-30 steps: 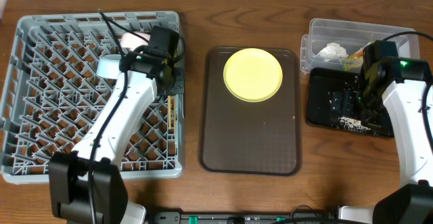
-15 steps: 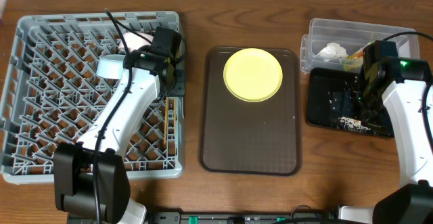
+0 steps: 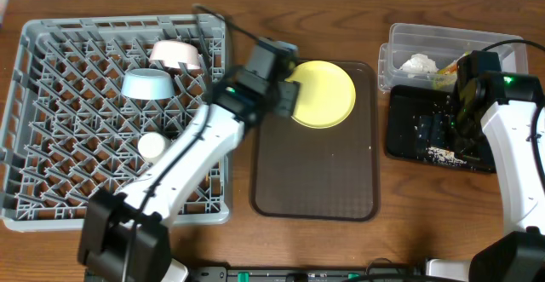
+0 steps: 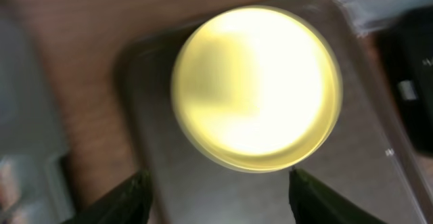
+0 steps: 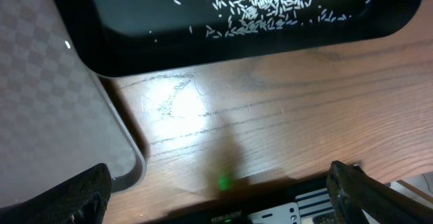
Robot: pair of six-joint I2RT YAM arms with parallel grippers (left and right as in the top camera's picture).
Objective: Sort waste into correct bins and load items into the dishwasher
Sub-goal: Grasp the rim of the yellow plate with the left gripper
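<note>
The round yellow plate (image 3: 324,93) (image 4: 256,88) lies at the far end of the brown serving tray (image 3: 315,171). My left gripper (image 3: 292,101) (image 4: 220,198) hovers at the plate's left edge, open, with nothing between its fingers. In the grey dish rack (image 3: 51,146) sit a pinkish-white bowl (image 3: 176,54), a light blue bowl (image 3: 148,83) and a small white cup (image 3: 151,146). My right gripper (image 5: 223,197) hangs open and empty over the near edge of the black tray (image 3: 409,141) (image 5: 135,48), which holds rice scraps (image 3: 440,153) (image 5: 270,7).
The clear tub (image 3: 451,39) behind the black tray holds a white tissue (image 3: 419,63) and a wrapper (image 3: 442,78). A corner of the brown tray (image 5: 54,116) lies close to the black tray. Bare wooden tabletop separates rack, tray and bins.
My left gripper has opened and swung right from the rack's right side to the yellow plate. The white cup now shows in the rack. The right arm has not moved.
</note>
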